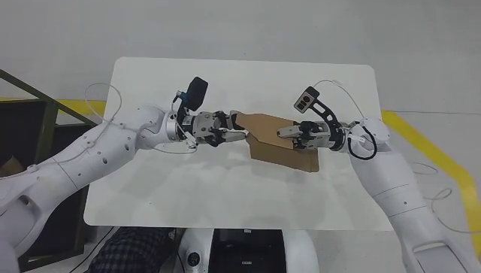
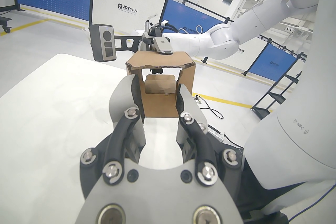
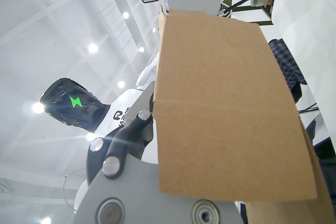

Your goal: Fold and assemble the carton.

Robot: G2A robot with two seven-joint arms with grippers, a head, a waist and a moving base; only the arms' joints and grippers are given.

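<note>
Brown cardboard carton (image 1: 276,144) is hanging over the white table (image 1: 188,190), opened into a tube between both arms. Left gripper (image 2: 157,89) is squeezing the end nearest it from both sides, while right gripper (image 1: 285,131) is pinching the opposite end's top panel, fingers closed on it.

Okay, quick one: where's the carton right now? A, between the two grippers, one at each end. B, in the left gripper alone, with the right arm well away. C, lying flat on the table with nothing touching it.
A: the carton spans from the left gripper to the right gripper; the left fingers flank its near end, and a right finger lies on its far top panel.
</note>
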